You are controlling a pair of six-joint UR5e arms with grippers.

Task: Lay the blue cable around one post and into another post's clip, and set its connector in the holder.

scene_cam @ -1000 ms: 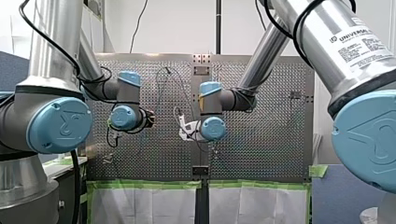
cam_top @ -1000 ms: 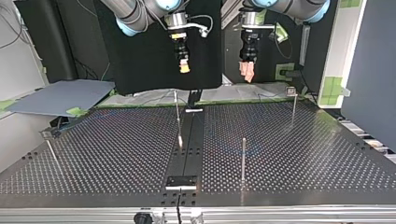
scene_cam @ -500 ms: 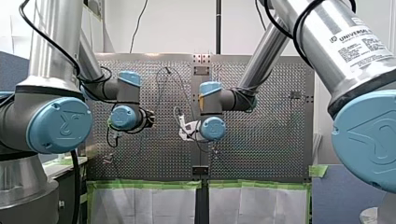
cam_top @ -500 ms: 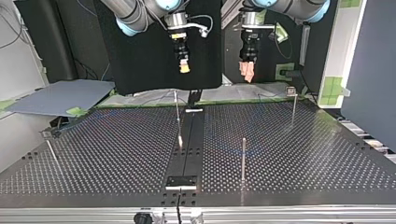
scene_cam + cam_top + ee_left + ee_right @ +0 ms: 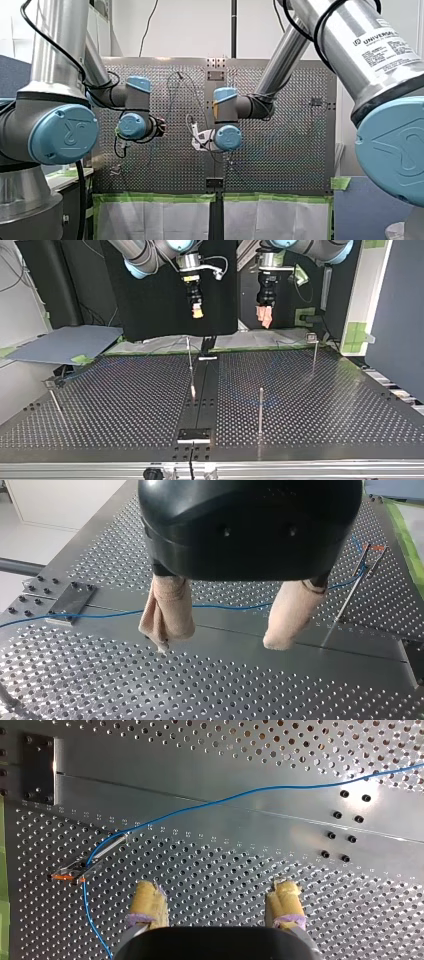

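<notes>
The thin blue cable (image 5: 240,796) lies slack on the perforated table and passes the orange-tipped top of a thin post (image 5: 75,870), which stands just off my right gripper's fingers. My right gripper (image 5: 216,887) hangs above the table, its yellow pads open and empty. In the left wrist view the cable (image 5: 225,607) runs across the table beneath my left gripper (image 5: 220,640), whose beige pads are open and hold nothing. The same post (image 5: 350,592) stands beside it. Both grippers (image 5: 197,311) (image 5: 265,317) hover high over the table's middle. I cannot make out the connector.
Thin metal posts (image 5: 261,410) (image 5: 314,354) (image 5: 190,360) stand on the table, and one more (image 5: 54,401) leans at the top view's left. A dark plate (image 5: 195,435) sits on the middle strip near the near edge, another (image 5: 37,767) beyond the right gripper.
</notes>
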